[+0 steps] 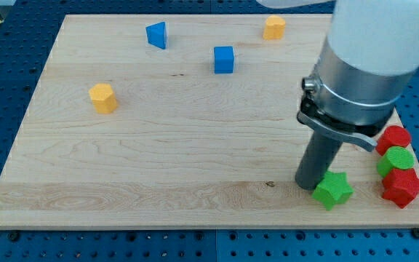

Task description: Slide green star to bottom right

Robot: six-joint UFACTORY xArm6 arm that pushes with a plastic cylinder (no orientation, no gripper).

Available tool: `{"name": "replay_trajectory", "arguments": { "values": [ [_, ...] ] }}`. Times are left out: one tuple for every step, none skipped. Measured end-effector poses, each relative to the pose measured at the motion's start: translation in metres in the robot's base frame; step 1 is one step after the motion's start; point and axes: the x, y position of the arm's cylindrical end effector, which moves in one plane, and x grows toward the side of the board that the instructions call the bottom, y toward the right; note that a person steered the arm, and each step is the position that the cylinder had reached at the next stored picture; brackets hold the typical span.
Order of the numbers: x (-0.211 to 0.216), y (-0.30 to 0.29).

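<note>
Jaws: none fitted, rod only, nothing held | my tip point(308, 183) touching green star point(332, 190) on its left | star near desk point(195, 145) bottom-right corner

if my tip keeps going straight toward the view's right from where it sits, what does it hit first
The green star-shaped block: my tip sits right against its left side. Further right, the red star-shaped block at the wooden board's right edge looks next in line, though depth is hard to judge.
</note>
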Motion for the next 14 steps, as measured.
{"name": "replay_trajectory", "arguments": {
  "values": [
    [0.000, 0.010],
    [0.006, -0.012],
    [0.024, -0.049],
    [0.039, -0.036],
    [0.042, -0.009],
    [0.041, 0.009],
    [0.041, 0.022],
    [0.041, 0.042],
    [0.041, 0.056],
    [0.041, 0.057],
    [0.041, 0.048],
    [0.041, 0.008],
    [0.026, -0.001],
    [0.016, 0.009]
  ]
}}
